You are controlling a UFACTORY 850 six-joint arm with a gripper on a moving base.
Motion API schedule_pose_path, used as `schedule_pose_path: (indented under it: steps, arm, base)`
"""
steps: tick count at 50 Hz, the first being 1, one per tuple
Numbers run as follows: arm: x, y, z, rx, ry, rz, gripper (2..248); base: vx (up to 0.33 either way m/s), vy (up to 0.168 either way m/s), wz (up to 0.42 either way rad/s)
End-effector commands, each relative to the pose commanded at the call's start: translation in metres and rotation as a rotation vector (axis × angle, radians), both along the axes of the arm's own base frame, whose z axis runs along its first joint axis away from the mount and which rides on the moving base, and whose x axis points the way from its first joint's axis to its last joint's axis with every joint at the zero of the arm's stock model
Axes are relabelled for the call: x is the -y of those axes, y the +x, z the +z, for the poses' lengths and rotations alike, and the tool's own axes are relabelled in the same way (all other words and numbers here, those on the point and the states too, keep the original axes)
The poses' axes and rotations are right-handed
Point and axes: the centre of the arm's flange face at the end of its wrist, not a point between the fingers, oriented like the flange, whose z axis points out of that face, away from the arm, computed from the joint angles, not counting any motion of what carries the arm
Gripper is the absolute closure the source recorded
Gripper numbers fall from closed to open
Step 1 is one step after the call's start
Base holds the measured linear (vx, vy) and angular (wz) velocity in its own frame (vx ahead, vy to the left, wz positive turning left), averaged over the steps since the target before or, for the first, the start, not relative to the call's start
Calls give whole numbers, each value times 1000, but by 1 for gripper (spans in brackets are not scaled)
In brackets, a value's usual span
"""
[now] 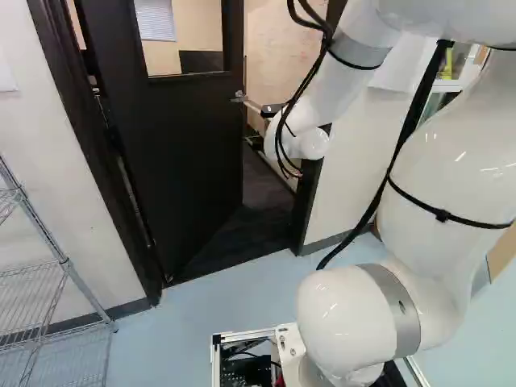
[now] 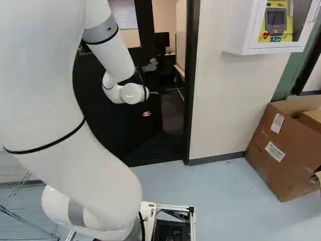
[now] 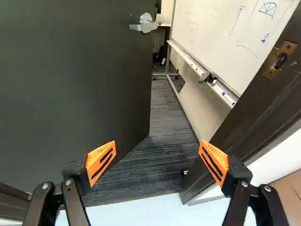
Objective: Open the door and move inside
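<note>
Dark door (image 3: 70, 84) ajar, hand (image 3: 157, 147) spread wide, empty; likely the opening step: next, push farther before driving inside.

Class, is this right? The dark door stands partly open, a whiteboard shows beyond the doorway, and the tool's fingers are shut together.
Not quite: the wrist view shows the tool open, its fingers wide apart. The dark door does stand partly open, with a whiteboard beyond the doorway.
</note>
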Motion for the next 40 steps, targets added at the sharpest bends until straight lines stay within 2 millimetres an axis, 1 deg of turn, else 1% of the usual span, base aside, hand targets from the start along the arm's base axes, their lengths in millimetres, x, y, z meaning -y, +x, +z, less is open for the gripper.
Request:
schedule_pose_path:
  steps: [10, 40]
  arm:
    - [5, -6, 0, 0, 0, -12, 3]
    - [6, -6, 0, 0, 0, -13, 3]
  base:
    - [0, 0, 0]
    - [0, 0, 0]
